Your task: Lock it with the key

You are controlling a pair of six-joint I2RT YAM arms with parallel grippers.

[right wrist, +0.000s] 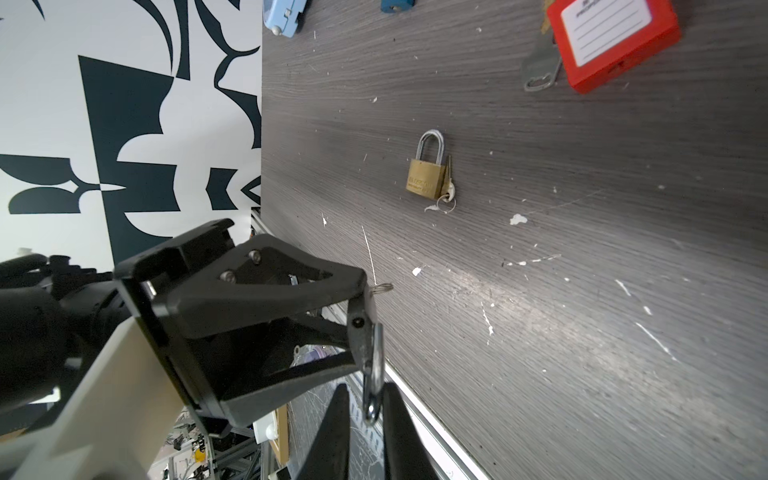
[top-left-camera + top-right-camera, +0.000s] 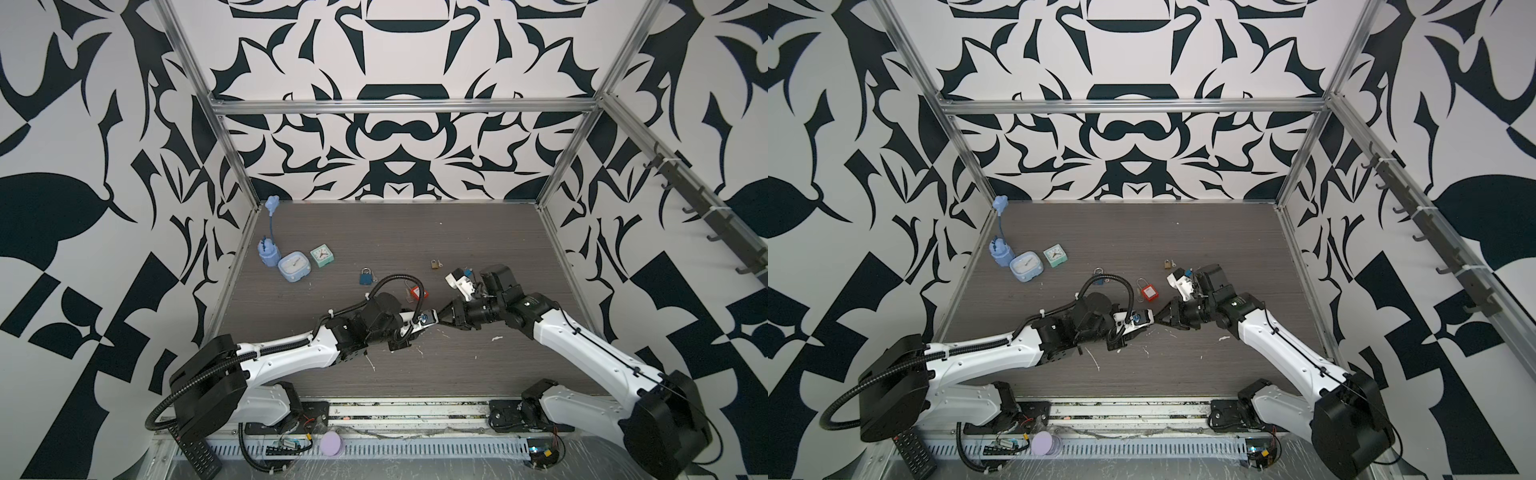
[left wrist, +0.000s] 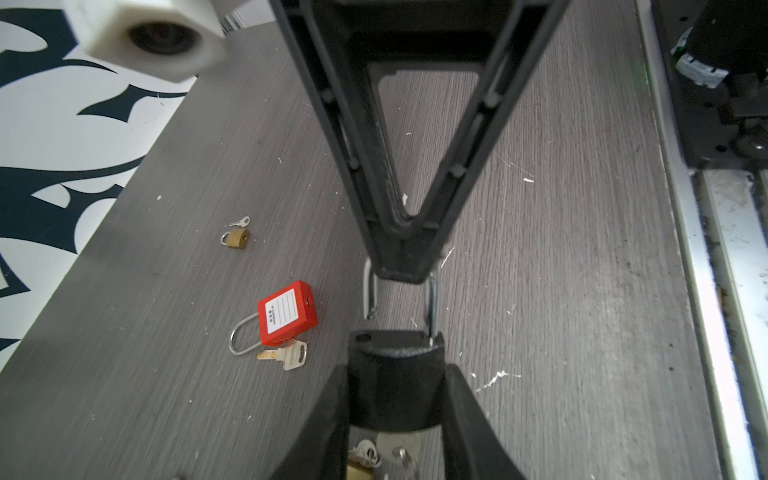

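Note:
My left gripper (image 3: 397,374) is shut on the body of a black padlock (image 3: 395,390), held above the table. Its silver shackle (image 3: 432,303) stands open, with one leg out of the body. My right gripper (image 3: 401,270) comes from the opposite side and is closing on the top of the shackle (image 1: 376,374). In both top views the two grippers meet tip to tip at mid-table (image 2: 438,320) (image 2: 1154,319). A silver key head (image 3: 399,446) shows behind the padlock's body between my left fingers. I cannot tell whether it sits in the keyhole.
On the table lie a red padlock (image 3: 286,313) with a key (image 3: 286,355), a small brass padlock (image 3: 236,240), a blue padlock (image 2: 365,277) and a larger brass padlock with keys (image 1: 424,176). Two small clocks (image 2: 294,268) (image 2: 322,255) stand at the back left.

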